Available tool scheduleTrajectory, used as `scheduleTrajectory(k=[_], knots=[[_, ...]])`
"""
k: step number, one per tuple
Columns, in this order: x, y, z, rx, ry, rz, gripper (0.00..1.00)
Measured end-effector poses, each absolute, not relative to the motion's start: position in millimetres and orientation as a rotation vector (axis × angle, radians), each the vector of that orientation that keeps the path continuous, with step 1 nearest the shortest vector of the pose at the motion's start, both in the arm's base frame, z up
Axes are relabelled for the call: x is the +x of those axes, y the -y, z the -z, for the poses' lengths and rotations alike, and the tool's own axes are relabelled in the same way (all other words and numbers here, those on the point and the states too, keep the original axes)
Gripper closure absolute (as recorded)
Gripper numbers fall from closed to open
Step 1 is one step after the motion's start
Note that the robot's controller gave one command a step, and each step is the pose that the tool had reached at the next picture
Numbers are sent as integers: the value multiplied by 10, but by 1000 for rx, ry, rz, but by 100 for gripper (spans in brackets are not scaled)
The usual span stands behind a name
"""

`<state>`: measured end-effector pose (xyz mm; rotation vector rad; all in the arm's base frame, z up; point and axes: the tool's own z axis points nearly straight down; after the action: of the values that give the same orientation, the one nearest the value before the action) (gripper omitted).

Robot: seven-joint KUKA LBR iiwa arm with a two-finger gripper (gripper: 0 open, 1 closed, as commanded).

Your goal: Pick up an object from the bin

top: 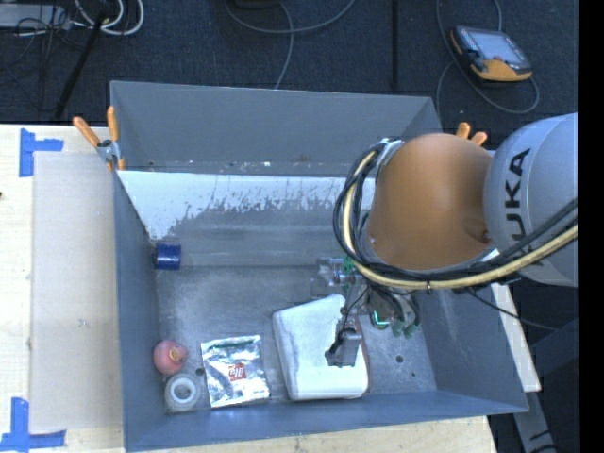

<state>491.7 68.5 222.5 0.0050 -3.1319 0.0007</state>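
Hanging low over a white, pillow-like block [304,340], the gripper [342,351] sits above the block's right half, close to the bin's [274,130] front edge and a little right of its middle. Its dark tip looks to be touching the block or just shy of it, but which of the two cannot be told. Whether the gripper is apart or together cannot be told either, since the tip reads as one dark shape against the white. Nothing is seen clamped in it. The arm's orange cover [429,201] and its looped cables [354,243] lean in over the bin's right side, probably because the block lies toward that side and has to be reached from above.

The block is the biggest and flattest thing here, with bare floor behind it, so it seems an easy target to come down on. Just beside its left edge lies a crinkled silver packet [234,370] with a red label too small to read. In the front left corner sit a pinkish round thing [170,354] and, nearer the front edge, a clear ring like a tape roll [183,392]. A small blue cylinder [168,256] rests where the floor meets the left wall, toward the back, the sort of place a round thing settles. On the arm's grey casing [538,206] the letters "UKA" can be read.
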Motion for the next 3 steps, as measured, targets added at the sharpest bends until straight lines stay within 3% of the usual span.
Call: scheduleTrajectory(k=[1,2,3], knots=[[4794,-1212,-1039,127,3130,0,0],[5250,-1723,-677,126,3139,4,0],[5246,-1698,-694,117,3139,1,100]])
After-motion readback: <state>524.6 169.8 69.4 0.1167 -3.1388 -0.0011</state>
